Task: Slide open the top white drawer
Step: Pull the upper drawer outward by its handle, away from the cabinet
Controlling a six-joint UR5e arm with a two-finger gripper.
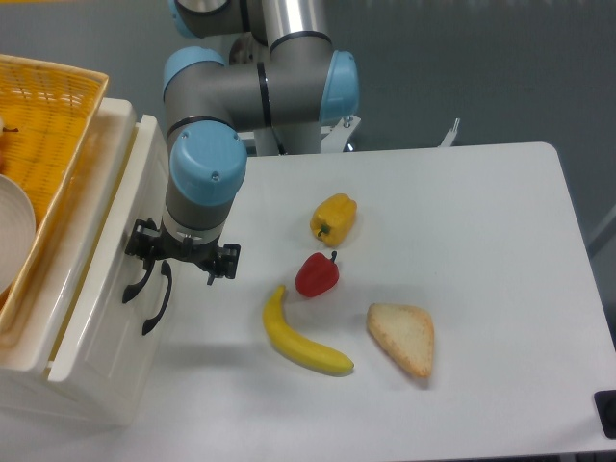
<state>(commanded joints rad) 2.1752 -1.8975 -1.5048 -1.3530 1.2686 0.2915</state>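
Note:
The white cabinet stands at the table's left edge. The top white drawer has its panelled front pulled a little way out from the cabinet body, leaving a gap along its top edge. My gripper reaches in from the right and is wide open at the drawer's curved black handle. The fingertips are in plain view just above the handle. Just right of it hangs the lower drawer's black handle, untouched.
A yellow wicker basket with a white bowl sits on top of the cabinet. On the table to the right of my arm lie a yellow pepper, a red pepper, a banana and a bread slice.

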